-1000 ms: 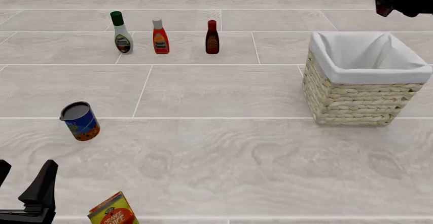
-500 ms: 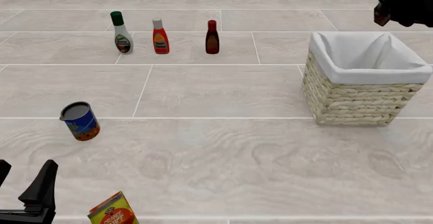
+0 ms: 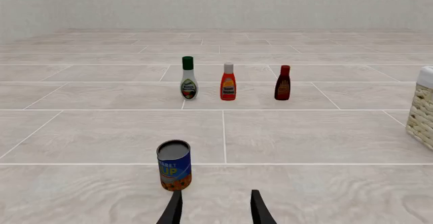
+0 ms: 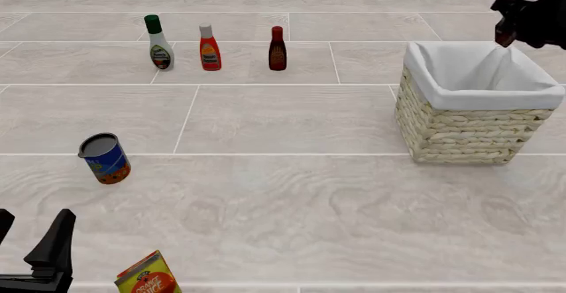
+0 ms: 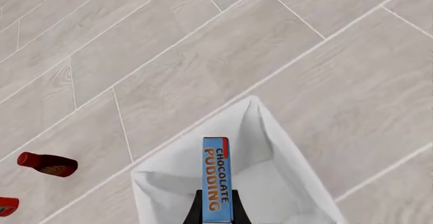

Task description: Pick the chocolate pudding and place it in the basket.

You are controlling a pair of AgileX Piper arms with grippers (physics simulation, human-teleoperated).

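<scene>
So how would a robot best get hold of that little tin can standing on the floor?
Probably by the can's round side wall, about mid-height, coming in level from the near side with the open left gripper. The can stands upright with free floor around it, so its curved sides are the faces the fingers can close across.

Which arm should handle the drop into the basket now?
Right. The right gripper already holds the chocolate pudding above the basket. The left gripper is open, far across the floor, short of the can.
</scene>
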